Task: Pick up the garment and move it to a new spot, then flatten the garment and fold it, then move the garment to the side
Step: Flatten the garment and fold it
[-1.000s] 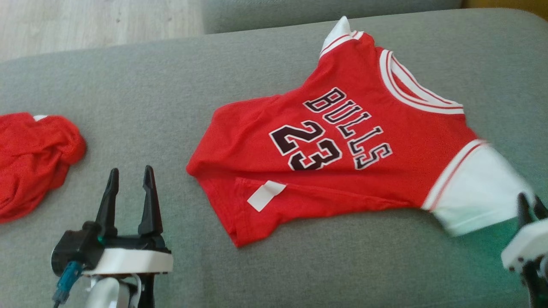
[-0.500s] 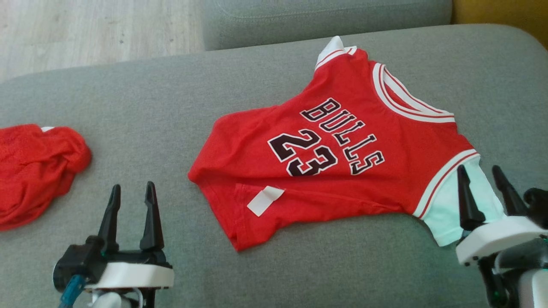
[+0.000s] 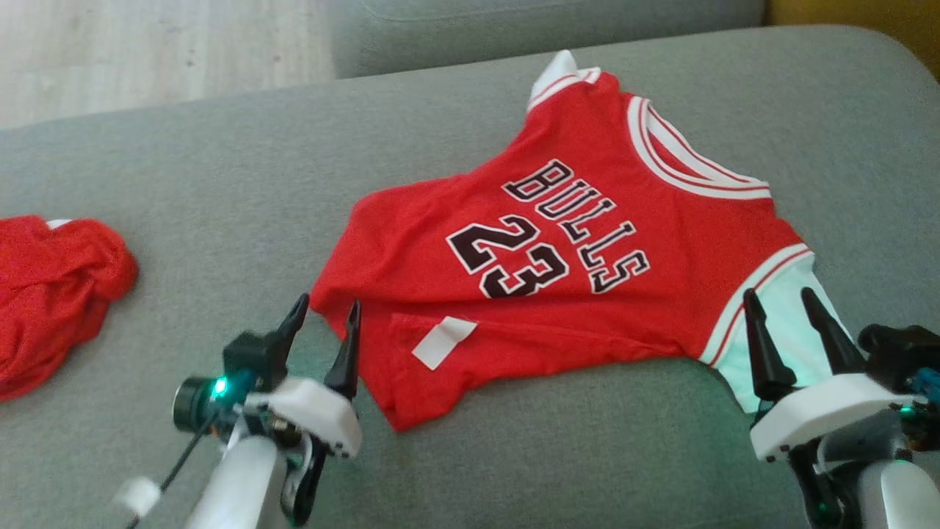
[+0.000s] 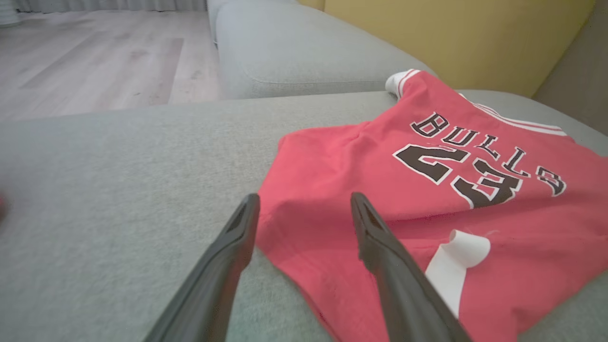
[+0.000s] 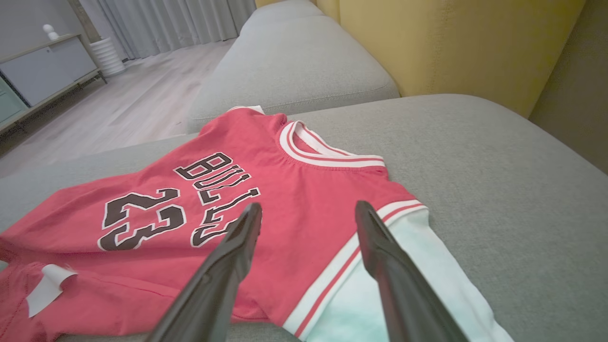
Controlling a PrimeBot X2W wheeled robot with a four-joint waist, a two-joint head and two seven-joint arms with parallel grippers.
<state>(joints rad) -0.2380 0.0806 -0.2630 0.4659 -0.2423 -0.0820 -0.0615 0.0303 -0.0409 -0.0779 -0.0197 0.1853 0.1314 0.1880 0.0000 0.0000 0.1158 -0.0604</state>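
Far to the left of the left claw (image 3: 329,301) a bunched-up red cloth (image 3: 51,294) lay on the grey sofa (image 3: 220,169). The left claw had its two dark fingers wide apart and held nothing. It sat low, right at the near bottom corner of the shirt (image 3: 558,220). In the left wrist view that red corner lay between the two fingers, with one finger over bare sofa and the other over the shirt. I could not tell if the fingers touched it. Just to the right of the left claw a white tag (image 3: 443,342) lay on the folded-over hem, and one end of it curled up. The shirt was red with BULLS and 23 on it in dark letters. It was spread out on the sofa between the two claws, mostly flat. A small sleeve (image 3: 558,70) stuck up at its far side. The striped collar (image 3: 683,158) lay past the right claw (image 3: 777,292) and a little to its left. The right claw also had its fingers apart and held nothing. The near white sleeve (image 3: 797,330) lay under it and showed between its fingers. Far past both claws was a pale wood floor (image 3: 147,51).
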